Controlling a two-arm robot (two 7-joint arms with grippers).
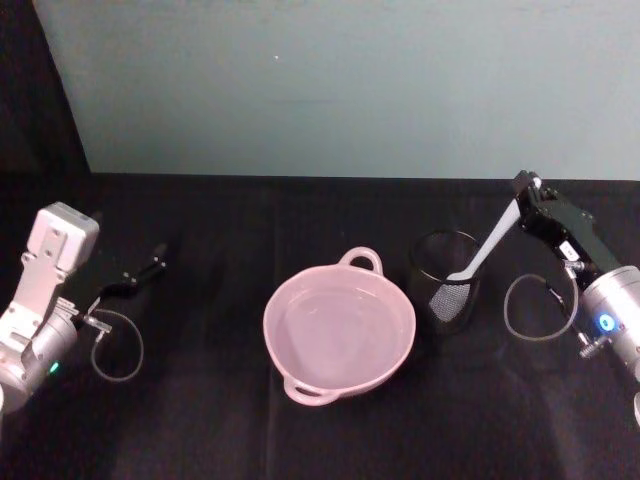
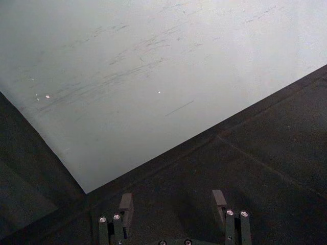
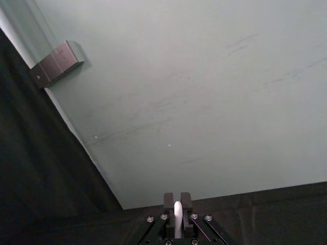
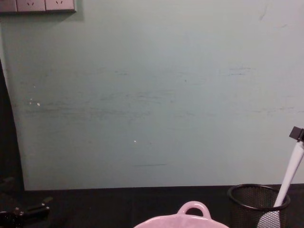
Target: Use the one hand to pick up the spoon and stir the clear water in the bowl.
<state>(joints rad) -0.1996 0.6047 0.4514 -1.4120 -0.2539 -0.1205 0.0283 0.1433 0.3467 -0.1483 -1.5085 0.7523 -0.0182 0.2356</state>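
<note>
R pincer [image 1: 522,188] clenched on spoon [image 1: 487,248] handle, blade down in mesh cup [image 1: 428,300]; bowl [image 1: 270,322] holds clear water [image 1: 340,335]; L pincer [image 2: 172,198] released, parked left.

There is one bowl [image 1: 270,322], one mesh cup [image 1: 425,270] and one spoon [image 1: 490,248]. The grippers number two: one left gripper [image 2: 172,200] and one right gripper [image 3: 177,200].

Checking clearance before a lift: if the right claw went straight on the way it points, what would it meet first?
Probably the pale green back wall; the right claw, shut on the long white plastic spoon, faces it, though depth is unclear.
</note>
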